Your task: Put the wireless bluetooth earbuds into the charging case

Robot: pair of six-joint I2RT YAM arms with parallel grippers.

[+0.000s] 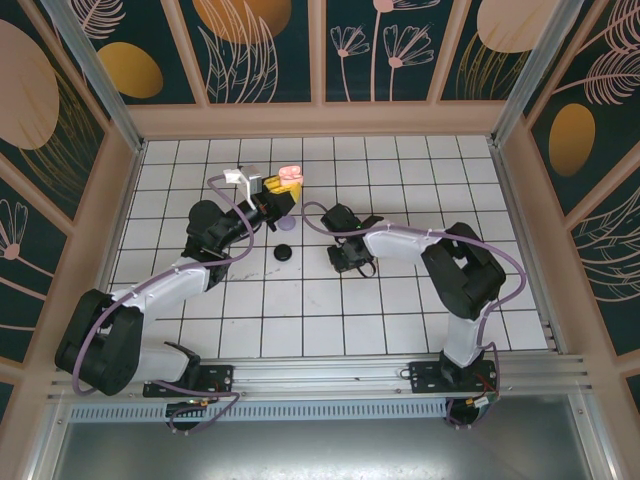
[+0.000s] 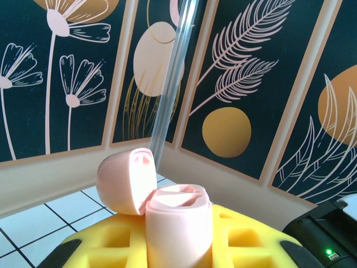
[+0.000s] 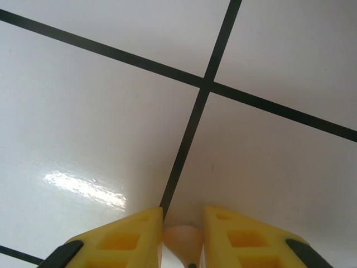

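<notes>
**Item 1 — pale pink earbud** (image 3: 181,239). Between the 2 yellow fingers of the right tool (image 3: 183,215), which stands narrow, closing on it and pointing straight down at the white tiled bench (image 1: 400,310). Only the rounded pink body and a dark tip show. How its stem lies, and whether it touches the tiles, cannot be told.

**Item 2 — pink charging case** (image 2: 178,223). Held upright and clear of the bench by the left tool (image 1: 275,188), which is clamped tight on its body. The lid (image 2: 125,181) is swung back on its hinge, and the 2 moulded seats face up, both apparently vacant.

**Governing relation.** In the overhead view the case lies to the left of the right tool (image 1: 347,262) and farther from the arm bases — near, not touching. The right arm is closing on the bud and the left arm presents the case. Judged next: lift the bud, bring it over the open mouth and lower it stem-first, with the bud's long axis matched to a seat.

**Item 3 — black round case** (image 1: 285,252). It rests on the bench between the 2 arms, apart from both tools.
</notes>
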